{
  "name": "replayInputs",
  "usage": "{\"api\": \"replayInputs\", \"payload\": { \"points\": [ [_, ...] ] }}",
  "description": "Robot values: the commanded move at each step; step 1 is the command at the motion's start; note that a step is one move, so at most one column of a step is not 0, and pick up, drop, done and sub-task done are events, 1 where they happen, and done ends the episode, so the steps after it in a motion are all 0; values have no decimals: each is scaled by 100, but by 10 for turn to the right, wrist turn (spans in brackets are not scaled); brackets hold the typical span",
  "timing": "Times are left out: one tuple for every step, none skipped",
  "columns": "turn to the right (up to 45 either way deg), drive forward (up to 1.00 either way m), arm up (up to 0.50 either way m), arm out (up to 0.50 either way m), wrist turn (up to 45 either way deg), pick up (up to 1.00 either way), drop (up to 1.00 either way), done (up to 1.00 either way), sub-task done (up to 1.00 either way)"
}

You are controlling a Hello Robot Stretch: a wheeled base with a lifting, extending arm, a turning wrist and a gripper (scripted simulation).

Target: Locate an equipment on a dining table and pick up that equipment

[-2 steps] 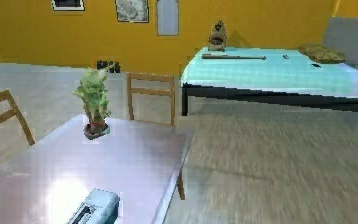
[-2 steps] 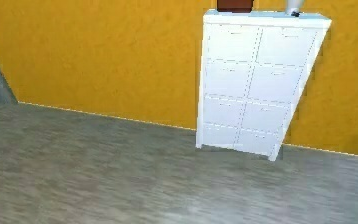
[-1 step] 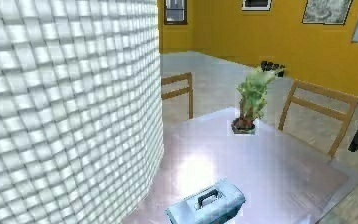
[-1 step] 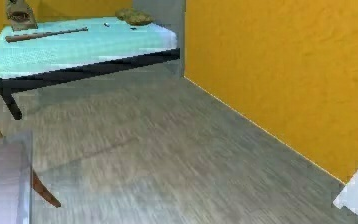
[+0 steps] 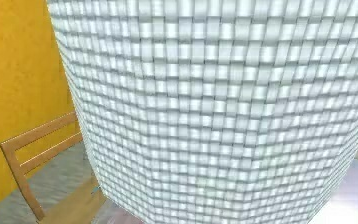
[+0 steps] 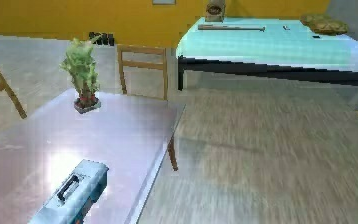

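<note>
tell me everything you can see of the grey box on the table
The grey-blue box looks like a metal toolbox: long, rectangular, with a dark handle along its top. It lies flat and diagonal on the pinkish table, near the arm side view's bottom edge, which cuts off its lower end. The potted plant stands apart from it.

Box (image 6: 75, 190) on table (image 6: 117, 135), plant (image 6: 84, 72) farther back on it — chair (image 6: 144, 68) behind, bed (image 6: 267, 45) right.
</note>
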Motion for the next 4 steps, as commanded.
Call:
{"api": "replayInputs", "payload": {
  "points": [
    [-300, 0, 0, 0, 0, 0, 0, 0, 0],
    [0, 0, 50, 0, 0, 0, 0, 0, 0],
    [0, 0, 34, 0, 0, 0, 0, 0, 0],
    [0, 0, 0, 16, 0, 0, 0, 0, 0]
  ]
}}
